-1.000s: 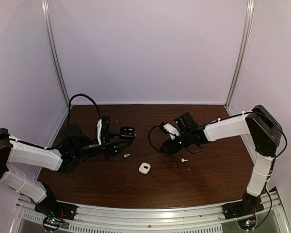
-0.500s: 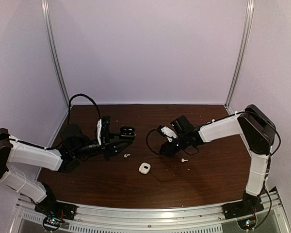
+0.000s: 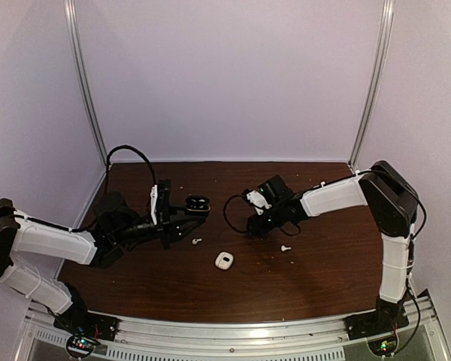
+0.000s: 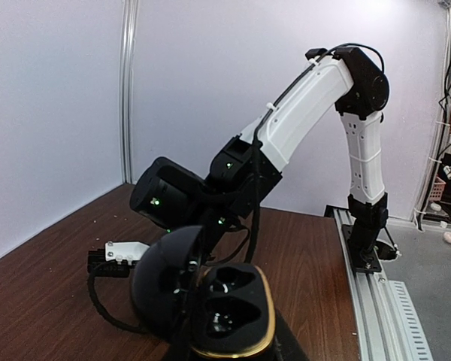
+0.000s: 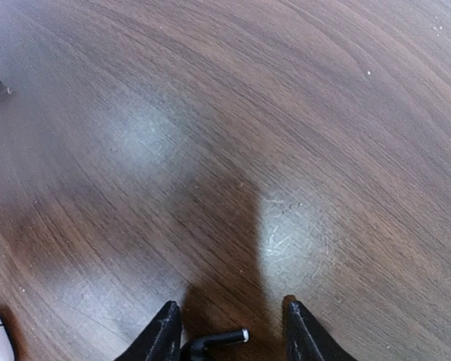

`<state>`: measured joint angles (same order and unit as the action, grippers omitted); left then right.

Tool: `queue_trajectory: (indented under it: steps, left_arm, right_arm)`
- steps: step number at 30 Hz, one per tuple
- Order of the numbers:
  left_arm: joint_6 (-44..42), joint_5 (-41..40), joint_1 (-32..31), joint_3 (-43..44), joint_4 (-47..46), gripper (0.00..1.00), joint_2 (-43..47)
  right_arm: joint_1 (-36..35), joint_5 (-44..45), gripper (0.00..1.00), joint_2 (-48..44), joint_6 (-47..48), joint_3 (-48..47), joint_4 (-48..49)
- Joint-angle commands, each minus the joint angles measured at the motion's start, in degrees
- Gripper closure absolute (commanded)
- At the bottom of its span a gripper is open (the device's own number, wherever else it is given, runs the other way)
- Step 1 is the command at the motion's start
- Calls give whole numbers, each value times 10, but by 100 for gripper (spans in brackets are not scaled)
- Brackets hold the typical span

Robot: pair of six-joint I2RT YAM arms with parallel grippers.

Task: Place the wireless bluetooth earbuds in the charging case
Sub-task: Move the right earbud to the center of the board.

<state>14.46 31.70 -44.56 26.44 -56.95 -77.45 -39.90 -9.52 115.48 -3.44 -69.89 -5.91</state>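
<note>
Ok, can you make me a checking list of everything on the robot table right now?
Surface: brown wooden table, scratched, with pale crumbs.
Job's things: open black case with a gold rim; white case lying on the table; one white earbud loose by the left arm; another white earbud loose by the right arm; what looks like a black earbud.
Clutter: nothing seen beyond crumbs.
Grippers: left tool shut on the black case, held off the table; right tool low, jaws apart around the black earbud.
Cables: black cable loop behind the left arm.
Surroundings: pale walls, metal corner posts.
</note>
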Motion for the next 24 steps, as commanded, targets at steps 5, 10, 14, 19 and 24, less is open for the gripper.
queue_trajectory:
  steps: [5, 10, 14, 19, 24]
  left_arm:
    - [-12, -10, 5, -4, -19, 100, 16]
    - [-13, -9, 5, -4, -24, 100, 13]
    - [-14, -7, 5, -5, -27, 100, 10]
    - [-15, -11, 5, -11, -27, 100, 15]
    - [-17, -17, 5, -17, -26, 100, 24]
  right_arm:
    - [-4, 38, 62, -28, -5, 50, -34]
    - [-2, 16, 73, -65, 8, 100, -20]
    - [0, -27, 81, -75, 26, 116, -6]
    - [1, -44, 83, -75, 51, 111, -3]
    - [16, -33, 65, -71, 34, 103, -1]
